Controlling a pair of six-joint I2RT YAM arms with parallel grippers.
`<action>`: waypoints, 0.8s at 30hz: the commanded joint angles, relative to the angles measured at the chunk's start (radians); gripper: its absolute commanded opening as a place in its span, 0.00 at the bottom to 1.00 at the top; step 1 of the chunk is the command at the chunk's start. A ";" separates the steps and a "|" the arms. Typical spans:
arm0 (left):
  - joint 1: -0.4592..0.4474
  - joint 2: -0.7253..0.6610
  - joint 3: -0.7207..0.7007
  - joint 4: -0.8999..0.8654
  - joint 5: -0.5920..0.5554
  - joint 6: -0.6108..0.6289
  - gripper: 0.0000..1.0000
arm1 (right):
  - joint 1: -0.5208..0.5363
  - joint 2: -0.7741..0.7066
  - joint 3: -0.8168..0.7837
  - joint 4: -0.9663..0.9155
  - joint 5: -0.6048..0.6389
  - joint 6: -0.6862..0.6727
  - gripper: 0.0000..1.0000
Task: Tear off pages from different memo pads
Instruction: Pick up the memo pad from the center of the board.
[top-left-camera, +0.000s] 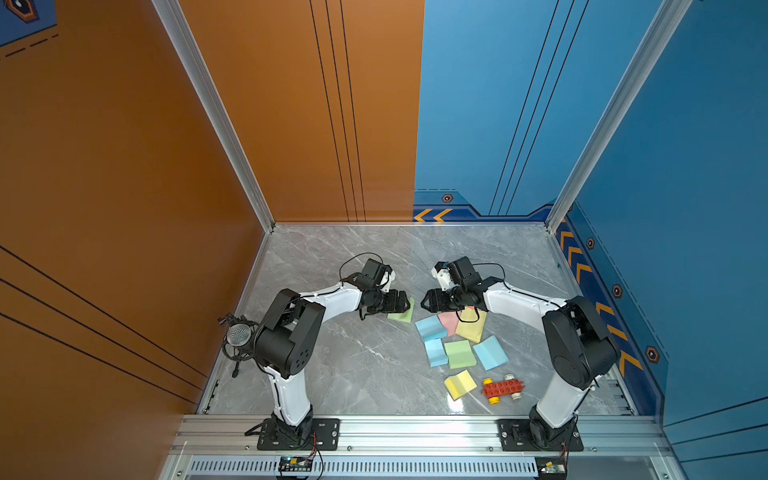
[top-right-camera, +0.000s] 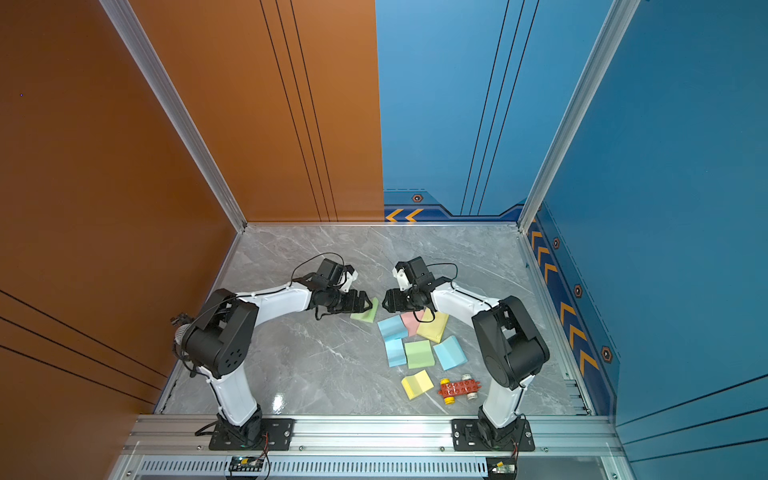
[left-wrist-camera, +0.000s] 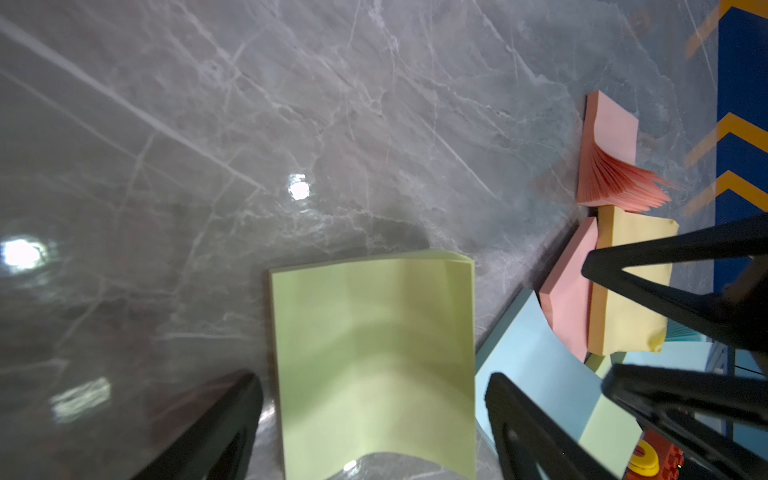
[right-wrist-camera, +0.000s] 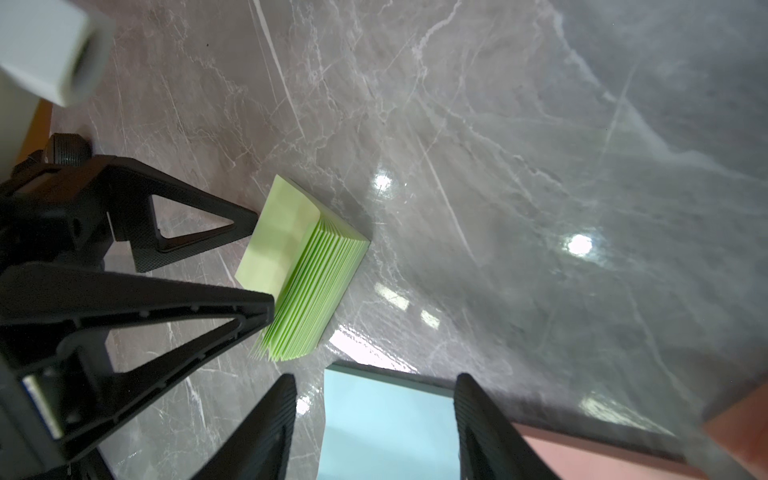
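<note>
Presently, left claw (left-wrist-camera: 372, 378) was wide open, one finger on each side of the green memo pad (right-wrist-camera: 320, 291). Bare tabletop (top-left-camera: 332, 374) showed in both gaps, so nothing was gripped.

The pad lay about mid-tabletop, straight ahead of and below the left claw. Its top sheet (left-wrist-camera: 374, 353) was bowed upward, and its fanned loose edges faced the right claw (right-wrist-camera: 374, 378).

The right claw was partly open and empty, hovering over the blue memo pad (right-wrist-camera: 386, 424). That pad sat at the far side of the other memo pads (top-left-camera: 457, 353), which were clustered just right of the middle. Contact with the blue pad could not be told.

Judgement: the left arm was nearer the green pad and already lined up along it. The coming move hinged on closing on the lifted top sheet alone, not on the block. The right claw was just beside the pad and placed to pin the block down. Risk: the whole pad lifting with the sheet.
</note>
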 joint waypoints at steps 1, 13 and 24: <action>0.005 0.025 0.009 -0.018 -0.008 0.014 0.82 | 0.003 0.008 -0.012 -0.023 0.005 -0.019 0.63; 0.013 0.017 -0.002 -0.018 -0.052 0.012 0.69 | 0.026 0.002 0.005 -0.056 0.066 -0.060 0.63; 0.019 0.019 -0.006 -0.019 -0.057 0.020 0.66 | 0.114 0.073 0.223 -0.203 0.216 -0.335 0.54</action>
